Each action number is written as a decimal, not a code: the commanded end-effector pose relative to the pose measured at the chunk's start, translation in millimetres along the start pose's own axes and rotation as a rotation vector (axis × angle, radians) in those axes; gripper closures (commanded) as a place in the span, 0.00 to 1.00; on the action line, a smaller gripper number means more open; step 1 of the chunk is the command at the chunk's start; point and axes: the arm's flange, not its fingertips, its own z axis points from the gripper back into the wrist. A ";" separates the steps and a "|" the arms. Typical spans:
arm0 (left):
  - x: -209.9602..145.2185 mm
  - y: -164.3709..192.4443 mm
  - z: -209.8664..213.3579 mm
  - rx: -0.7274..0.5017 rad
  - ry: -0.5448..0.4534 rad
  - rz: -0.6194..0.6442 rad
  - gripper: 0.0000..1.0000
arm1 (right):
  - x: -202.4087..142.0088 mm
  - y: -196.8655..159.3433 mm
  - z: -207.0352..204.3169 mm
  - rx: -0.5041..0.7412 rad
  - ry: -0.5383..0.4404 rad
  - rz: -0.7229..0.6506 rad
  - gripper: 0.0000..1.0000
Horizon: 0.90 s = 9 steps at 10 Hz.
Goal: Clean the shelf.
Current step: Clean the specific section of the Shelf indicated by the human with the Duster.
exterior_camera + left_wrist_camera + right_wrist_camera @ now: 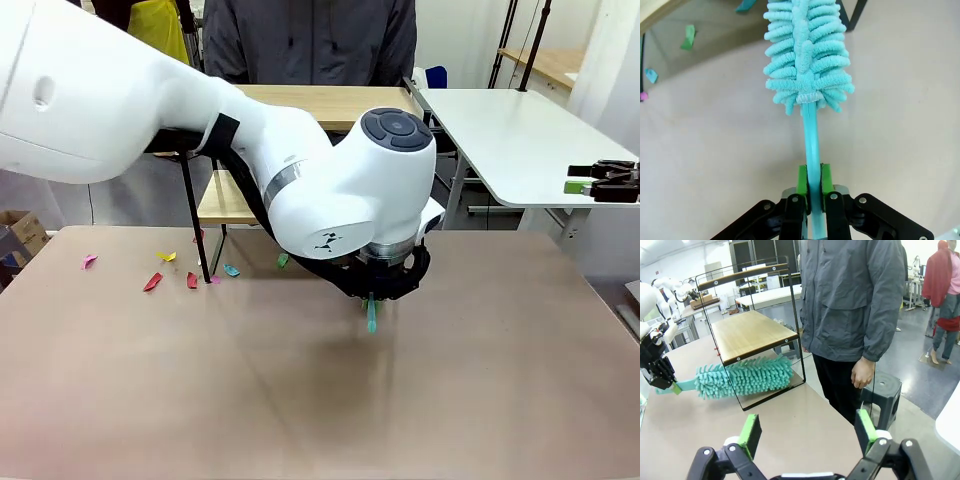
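The shelf point(752, 332), two light wooden boards in a thin black frame, stands on the brown table point(320, 400) at its far side; its lower board point(225, 200) shows behind my left arm. My left gripper point(811, 182) is shut on the teal handle point(811, 140) of a fluffy teal duster point(807, 55). The duster head point(745, 376) reaches in under the shelf's lower board, low over the table. In the front view the left gripper point(372, 300) points down and away near the table's middle. My right gripper point(807, 432) is open and holds nothing; it hovers at the far right point(590, 178).
Small coloured paper scraps point(152, 282) lie on the table near the shelf's left leg point(195, 220). A person point(855, 300) stands behind the shelf, one hand point(862, 372) hanging down. A white table point(510, 130) stands at the right, and a grey stool point(885, 390) beside the person.
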 end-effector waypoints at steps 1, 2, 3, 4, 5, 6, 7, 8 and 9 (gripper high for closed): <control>6.7 -10.5 -10.9 0.007 -0.048 0.035 0.87 | 2.7 0.5 -1.6 0.002 0.003 0.006 0.00; 9.3 -11.7 -21.6 0.004 -0.028 0.014 0.87 | 2.7 0.5 -1.6 0.002 0.003 0.006 0.00; 9.7 -10.0 -29.8 0.005 -0.016 0.012 0.87 | 2.7 0.5 -1.6 0.002 0.003 0.006 0.00; 9.7 -6.4 -34.5 0.006 -0.010 0.022 0.87 | 2.7 0.5 -1.6 0.002 0.003 0.006 0.00; 12.7 -2.8 -36.9 0.020 -0.005 0.036 0.87 | 2.7 0.5 -1.6 0.002 0.003 0.006 0.00; 13.1 2.5 -33.7 0.036 0.030 0.033 0.87 | 2.7 0.5 -1.6 0.002 0.003 0.006 0.00; 9.0 -2.3 -38.0 0.014 0.018 0.015 0.87 | 2.7 0.5 -1.6 0.002 0.003 0.006 0.00; 10.9 0.6 -40.0 0.020 0.023 0.023 0.87 | 2.7 0.5 -1.6 0.002 0.003 0.006 0.00; 11.2 13.0 -39.5 0.085 0.031 0.056 0.87 | 2.7 0.5 -1.6 0.002 0.003 0.006 0.00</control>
